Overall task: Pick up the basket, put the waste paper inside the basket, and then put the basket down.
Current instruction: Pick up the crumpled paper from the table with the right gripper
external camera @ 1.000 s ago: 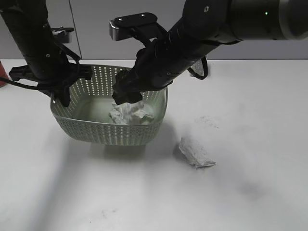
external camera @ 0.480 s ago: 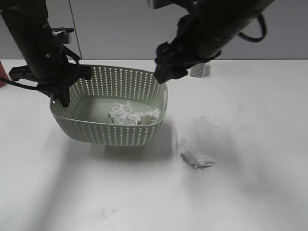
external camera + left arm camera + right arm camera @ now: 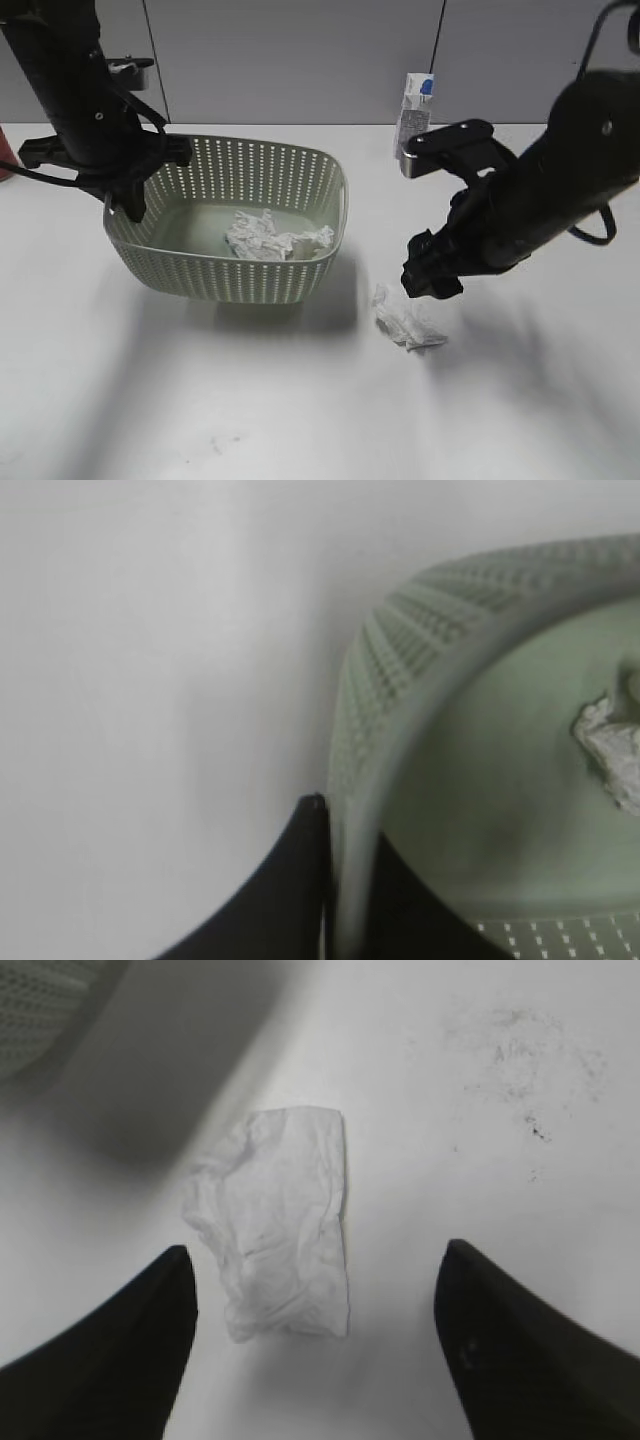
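The pale green basket (image 3: 200,272) hangs tilted a little above the table at the left. My left gripper (image 3: 130,200) is shut on its left rim; the left wrist view shows the rim (image 3: 372,730) pinched between the jaws (image 3: 345,880). Crumpled white waste paper (image 3: 275,238) lies inside the basket, and its edge shows in the left wrist view (image 3: 610,745). Another wad of waste paper (image 3: 405,322) lies on the table to the right of the basket. My right gripper (image 3: 432,280) hovers open just above it, and the wad (image 3: 275,1222) lies between and ahead of the jaws (image 3: 315,1260).
An upright white-grey carton (image 3: 414,116) with a blue mark stands at the back of the white table (image 3: 300,420). Grey wall panels run behind. Dark smudges (image 3: 520,1055) mark the table behind the loose wad. A basket corner (image 3: 40,1010) shows at the right wrist view's top left.
My right gripper released paper into the basket, rose, then swung right and down to hover over the wad on the table. The left gripper and basket stayed still.
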